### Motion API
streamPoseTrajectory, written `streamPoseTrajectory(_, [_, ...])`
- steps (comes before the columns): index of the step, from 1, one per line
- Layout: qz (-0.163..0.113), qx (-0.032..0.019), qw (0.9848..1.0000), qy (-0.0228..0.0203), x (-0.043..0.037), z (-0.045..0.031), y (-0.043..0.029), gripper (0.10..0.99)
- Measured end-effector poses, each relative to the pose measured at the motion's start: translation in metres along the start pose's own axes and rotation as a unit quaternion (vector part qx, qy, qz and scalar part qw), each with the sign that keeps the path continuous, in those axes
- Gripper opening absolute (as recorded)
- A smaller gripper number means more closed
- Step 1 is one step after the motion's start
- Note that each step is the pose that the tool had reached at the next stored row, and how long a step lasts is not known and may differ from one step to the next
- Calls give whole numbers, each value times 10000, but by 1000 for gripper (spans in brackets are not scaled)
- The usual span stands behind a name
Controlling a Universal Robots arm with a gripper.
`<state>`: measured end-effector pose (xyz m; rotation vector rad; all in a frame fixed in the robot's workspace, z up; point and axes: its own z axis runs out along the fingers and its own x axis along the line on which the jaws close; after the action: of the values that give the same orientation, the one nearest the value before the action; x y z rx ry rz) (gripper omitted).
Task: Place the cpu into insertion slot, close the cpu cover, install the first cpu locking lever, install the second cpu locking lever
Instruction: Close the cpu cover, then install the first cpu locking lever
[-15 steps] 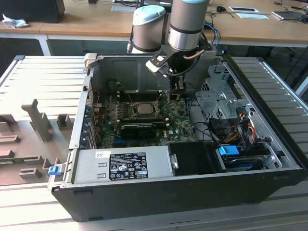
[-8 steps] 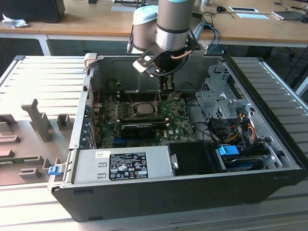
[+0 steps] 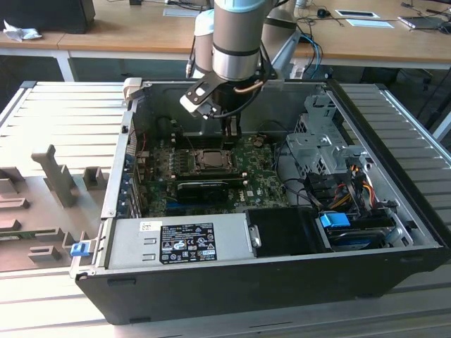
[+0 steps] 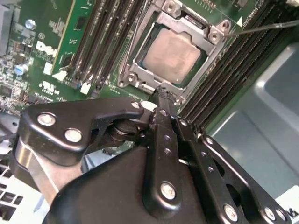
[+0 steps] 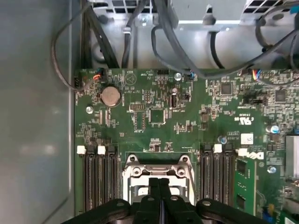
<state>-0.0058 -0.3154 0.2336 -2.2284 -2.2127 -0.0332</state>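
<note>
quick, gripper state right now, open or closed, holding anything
gripper: closed, nothing visibly held; tips at the edge of the insertion slot, where the cpu sits.

Grey cylindrical arm; black linkage gripper, silver screws.

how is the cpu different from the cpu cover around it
The cpu is a solid square with a plain, pale matte face, while the cpu cover is a thin frame with an open square window. The cpu looks dull, whereas the cpu cover is shinier silver. The cpu sits in the middle and the cpu cover rings its edges. Both are silvery metal, square in outline and lying flat.
</note>
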Motion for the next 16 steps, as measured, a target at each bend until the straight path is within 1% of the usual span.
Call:
streamPoseTrajectory(1, [-2,0,10000,0,0,19,-18,106])
streamPoseTrajectory(2, [-7,0,10000,0,-1,39,-61,106])
streamPoseTrajectory(4, [-15,-1,10000,-1,-1,40,-105,106])
streamPoseTrajectory(7, [-38,-4,10000,-1,-2,46,-238,106])
streamPoseTrajectory(9, [-43,-7,10000,0,-3,46,-283,106])
streamPoseTrajectory(12, [-43,-7,10000,0,-3,45,-316,106])
streamPoseTrajectory(16, [-44,-7,10000,-1,-3,35,-338,106])
